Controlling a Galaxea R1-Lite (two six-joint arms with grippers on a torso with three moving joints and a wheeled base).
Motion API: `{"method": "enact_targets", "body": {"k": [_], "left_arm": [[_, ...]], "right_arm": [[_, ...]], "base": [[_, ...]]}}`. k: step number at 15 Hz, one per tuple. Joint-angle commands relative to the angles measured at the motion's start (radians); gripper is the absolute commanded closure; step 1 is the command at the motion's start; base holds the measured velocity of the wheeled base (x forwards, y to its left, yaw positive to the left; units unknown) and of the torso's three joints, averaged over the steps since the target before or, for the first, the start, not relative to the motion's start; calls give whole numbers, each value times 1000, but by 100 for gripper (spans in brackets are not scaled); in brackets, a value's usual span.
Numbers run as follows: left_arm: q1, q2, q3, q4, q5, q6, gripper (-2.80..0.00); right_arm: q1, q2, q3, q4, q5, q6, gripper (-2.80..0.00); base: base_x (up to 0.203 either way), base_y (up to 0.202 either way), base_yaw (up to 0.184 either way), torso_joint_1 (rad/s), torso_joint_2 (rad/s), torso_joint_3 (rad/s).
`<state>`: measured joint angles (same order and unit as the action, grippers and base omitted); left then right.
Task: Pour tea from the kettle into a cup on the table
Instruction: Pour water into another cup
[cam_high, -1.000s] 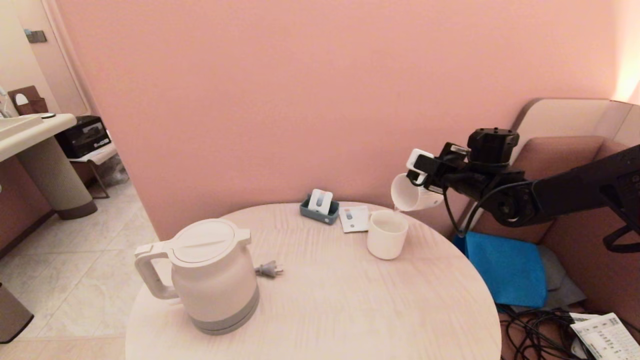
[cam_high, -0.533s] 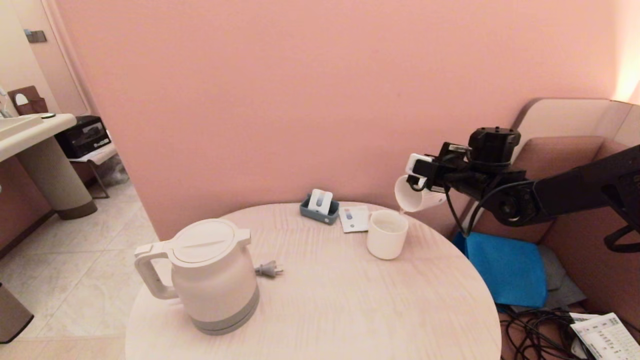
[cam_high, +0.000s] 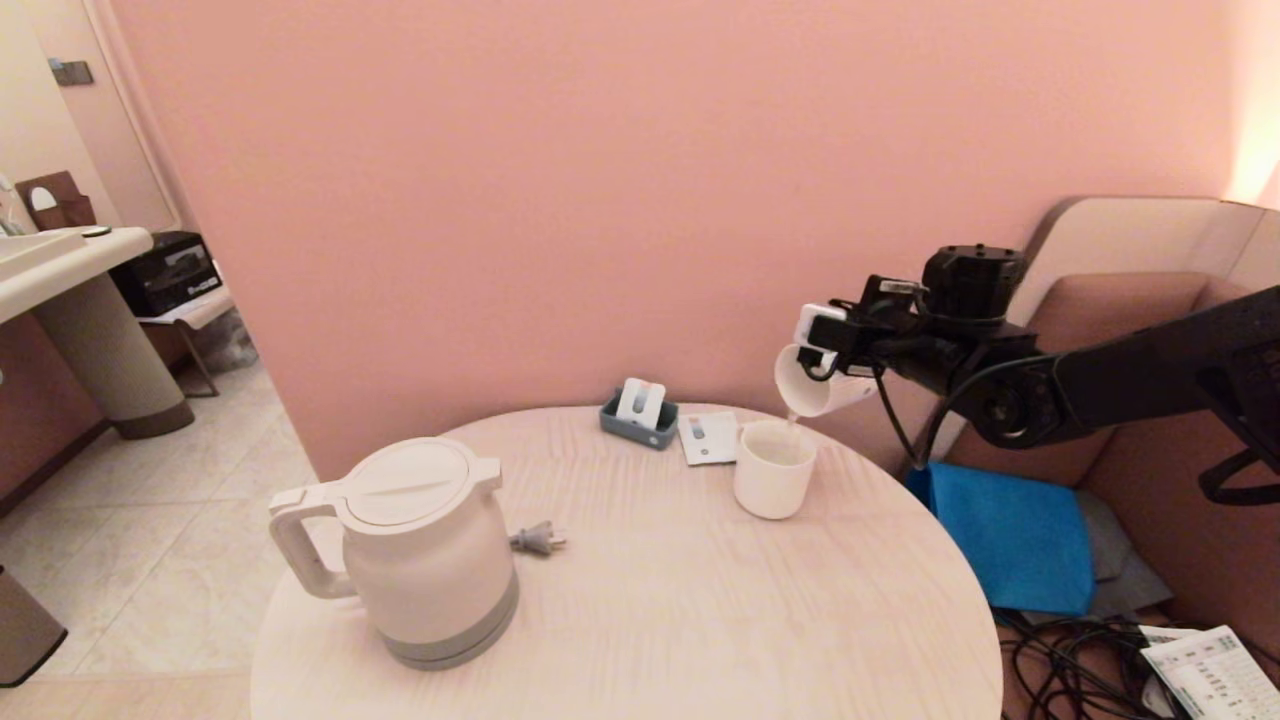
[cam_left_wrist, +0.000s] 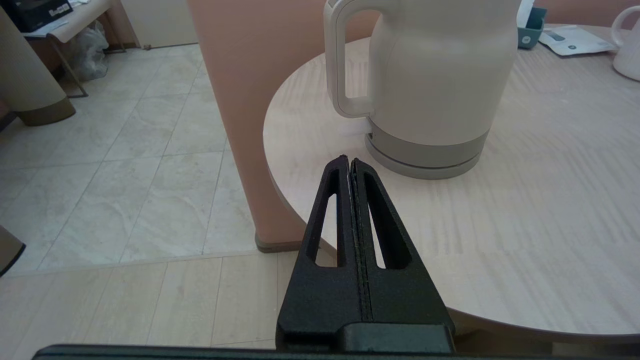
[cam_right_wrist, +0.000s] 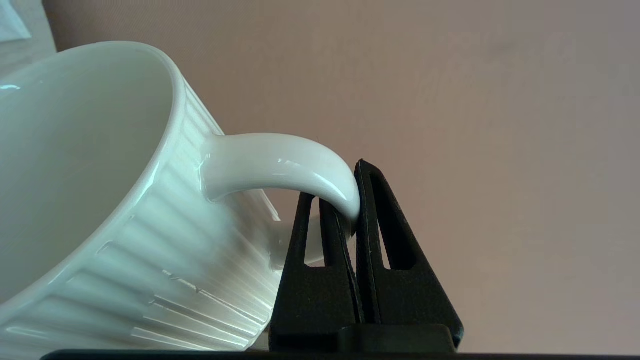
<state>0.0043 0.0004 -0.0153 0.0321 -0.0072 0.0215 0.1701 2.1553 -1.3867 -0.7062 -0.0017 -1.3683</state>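
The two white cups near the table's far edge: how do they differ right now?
The ribbed cup hangs in the air, tilted mouth-down, its handle pinched by the right gripper; the smooth cup stands upright on the table. The ribbed cup is above the smooth cup's rim. Both are white.

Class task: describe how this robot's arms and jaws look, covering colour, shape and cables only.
The right arm is matte black, with a boxy black wrist block and a black cable looping beneath. Each gripper, left gripper and right gripper, has two black wedge-shaped jaws with slotted cut-outs.
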Motion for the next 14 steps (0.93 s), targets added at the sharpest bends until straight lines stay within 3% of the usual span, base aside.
{"method": "enact_targets", "body": {"k": [1, 6, 14], "left_arm": [[0, 0, 0, 0, 0, 0, 0], [0, 0, 0, 0, 0, 0, 0], [0, 0, 0, 0, 0, 0, 0]], "right_arm": [[7, -1, -2, -4, 0, -19, 0], [11, 4, 5, -58, 0, -98, 0], [29, -3, 35, -81, 2, -114, 0]], "base": [[0, 0, 0, 0, 0, 0], [0, 0, 0, 0, 0, 0], [0, 0, 0, 0, 0, 0]]}}
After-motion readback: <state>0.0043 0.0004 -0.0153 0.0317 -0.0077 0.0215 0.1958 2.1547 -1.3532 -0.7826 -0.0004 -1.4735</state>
